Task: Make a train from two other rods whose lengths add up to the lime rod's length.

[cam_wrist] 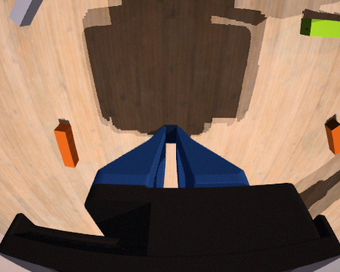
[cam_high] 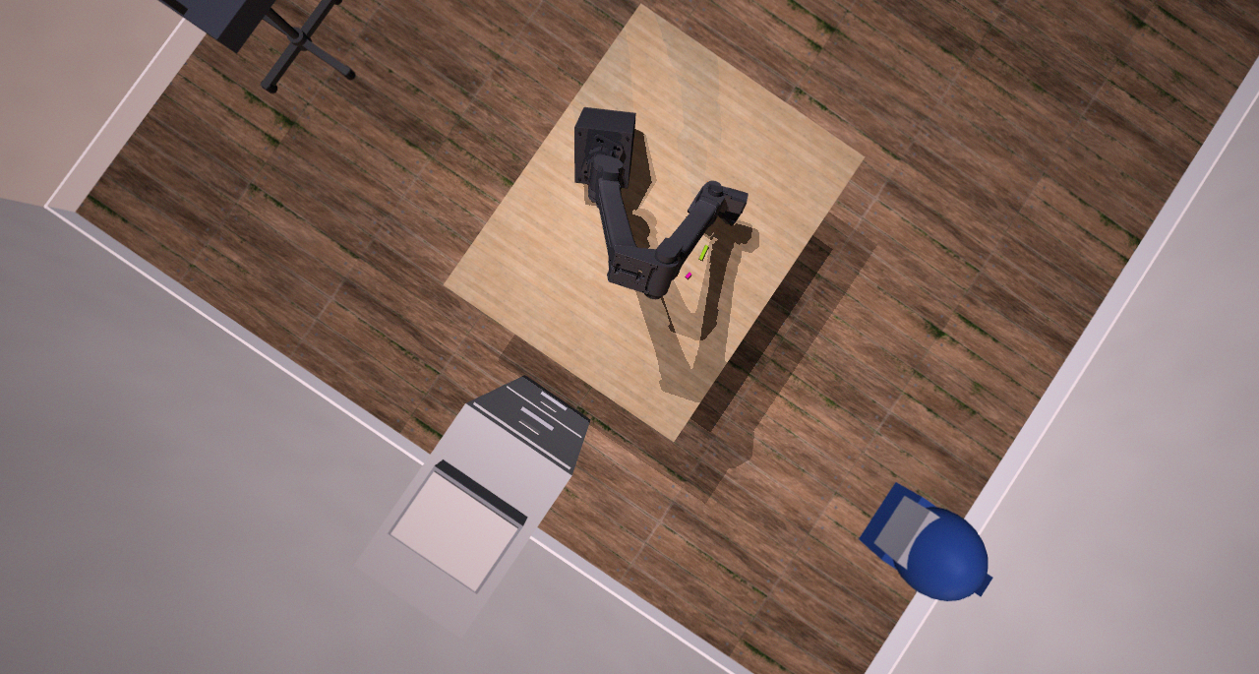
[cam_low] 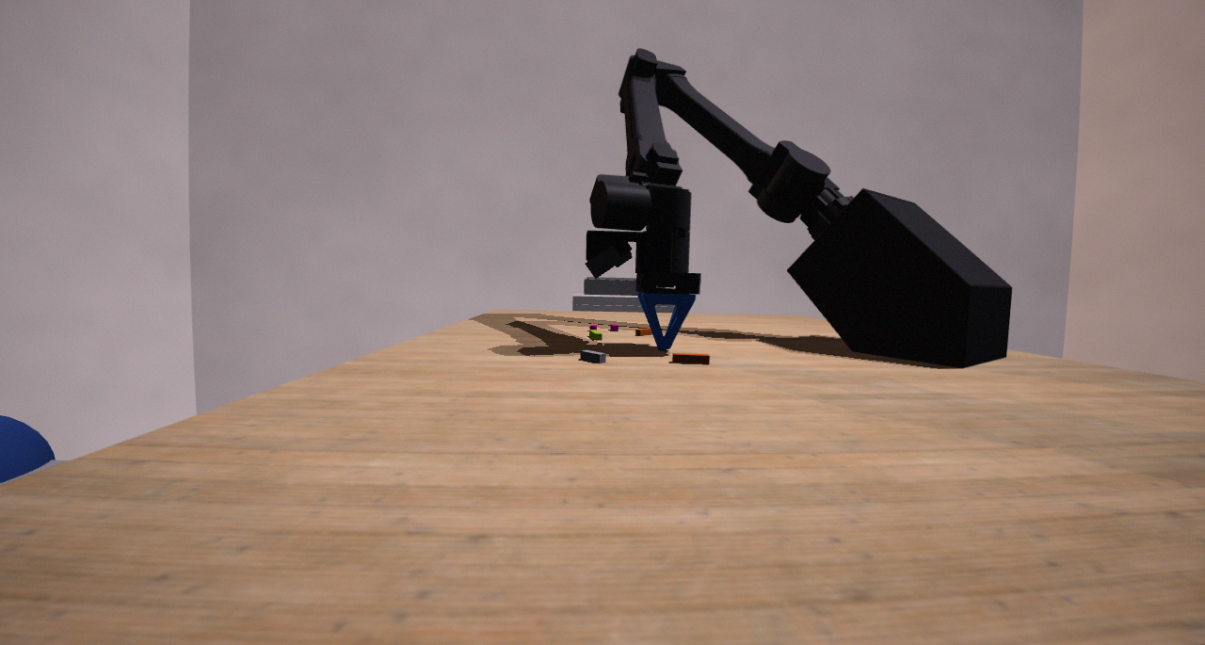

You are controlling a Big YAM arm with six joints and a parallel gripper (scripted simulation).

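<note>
Blue fingers (cam_low: 650, 314), probably around one rod (cam_wrist: 171, 136)

Lime rod (cam_high: 703, 252) on tbl (cam_high: 545, 247) nr magenta rod (cam_high: 688, 275), apart | arm (cam_high: 619, 216) bent above tbl

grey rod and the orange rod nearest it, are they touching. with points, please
Apart: the wrist view shows bare table between the grey rod (cam_low: 593, 357) (cam_wrist: 23, 11) and that orange rod (cam_low: 690, 359) (cam_wrist: 66, 147), and the exterior view shows a gap too.

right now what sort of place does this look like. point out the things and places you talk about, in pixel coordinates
Probably a lab-like or workshop room: a robot arm (cam_high: 621, 220) (cam_low: 724, 127) stands on a wooden table (cam_high: 545, 256) (cam_low: 589, 490), with a dark wheelless-looking stand (cam_high: 301, 37) and a blue rounded object (cam_high: 948, 551) nearby.
</note>
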